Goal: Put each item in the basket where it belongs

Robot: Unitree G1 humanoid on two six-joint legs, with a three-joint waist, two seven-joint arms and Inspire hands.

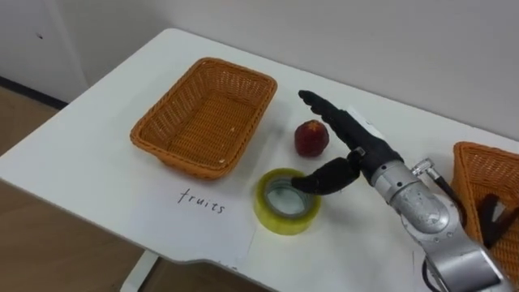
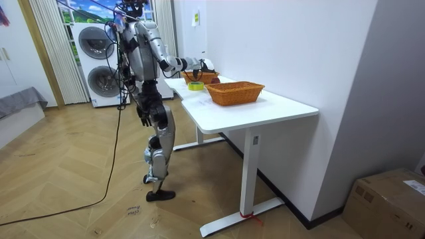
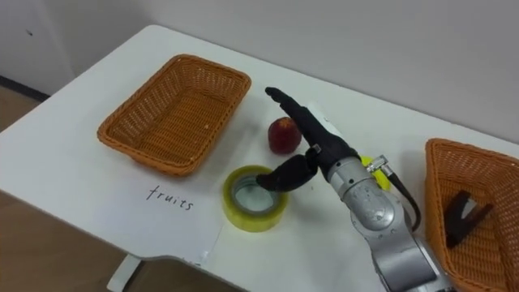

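One apple [image 1: 311,138] near tape roll [image 1: 285,203], right robot hand [image 1: 365,150] spread wide, thumb over roll, basket [image 1: 207,113] left.

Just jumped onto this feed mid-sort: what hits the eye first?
The right hand is open and stretched across the white table, with its fingers beside a red apple and its thumb above a yellow tape roll. To their left stands an empty wicker basket; neither item is sorted yet.

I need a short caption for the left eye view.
Open right hand beside red fruit, thumb over tape roll, near a basket.
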